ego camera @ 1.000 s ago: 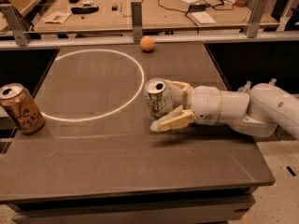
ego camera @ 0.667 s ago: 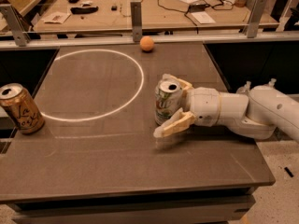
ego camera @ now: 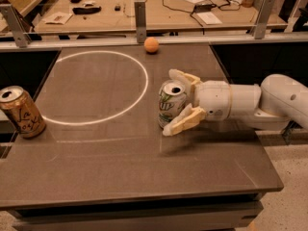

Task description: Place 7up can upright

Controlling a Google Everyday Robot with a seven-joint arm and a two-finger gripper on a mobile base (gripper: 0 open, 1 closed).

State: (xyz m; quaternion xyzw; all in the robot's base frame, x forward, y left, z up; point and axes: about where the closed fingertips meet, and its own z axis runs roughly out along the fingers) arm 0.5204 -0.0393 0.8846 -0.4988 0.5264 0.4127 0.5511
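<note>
The 7up can [ego camera: 170, 105], white and silver with green markings and an open silver top, stands upright on the dark table [ego camera: 120, 167] right of the middle. My gripper [ego camera: 169, 103] reaches in from the right. One cream finger is behind the can and the other finger [ego camera: 185, 121] is in front, but the gripper is open, not shut on the can. The can's base looks to be at the table surface.
A gold-orange can [ego camera: 21, 111] with dark script stands at the table's left edge. A white circle [ego camera: 144, 88] is marked on the table left of the 7up can. An orange ball [ego camera: 151, 44] lies at the far edge. A rail with posts and a cluttered desk stand behind.
The 7up can has moved a little to the right and my gripper has risen slightly. The can has gone from tilted to upright. The gold-orange can and the ball have not moved.
</note>
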